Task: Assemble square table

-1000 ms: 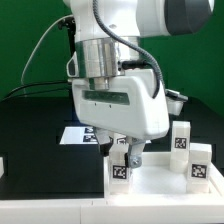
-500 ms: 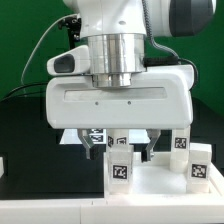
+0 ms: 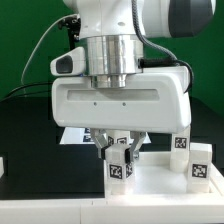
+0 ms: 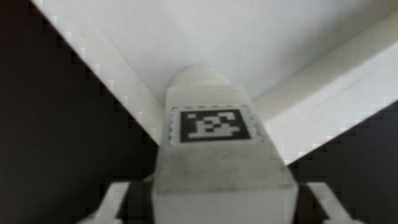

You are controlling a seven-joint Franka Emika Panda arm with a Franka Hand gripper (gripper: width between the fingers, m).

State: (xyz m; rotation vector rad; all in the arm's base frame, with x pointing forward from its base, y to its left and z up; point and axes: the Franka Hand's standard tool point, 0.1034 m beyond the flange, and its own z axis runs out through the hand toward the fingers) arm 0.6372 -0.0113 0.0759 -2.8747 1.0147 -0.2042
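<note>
My claw point(image 3: 120, 152) pinched an upright leg point(image 3: 120, 167) standing on the slab point(image 3: 150, 186) at the front of the tabletop point(image 3: 30, 130). Two more legs point(image 3: 182, 143) stood at the exterior view's right; whether any was screwed in, I could not tell.

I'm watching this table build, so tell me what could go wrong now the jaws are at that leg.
1. The leg stands upright on the square table slab; an uneven squeeze from the gripper could tip it.
2. The jaws pinch only the leg's upper part, so it might twist or slip when lifted.
3. Three more legs stand close by and could be bumped.
</note>
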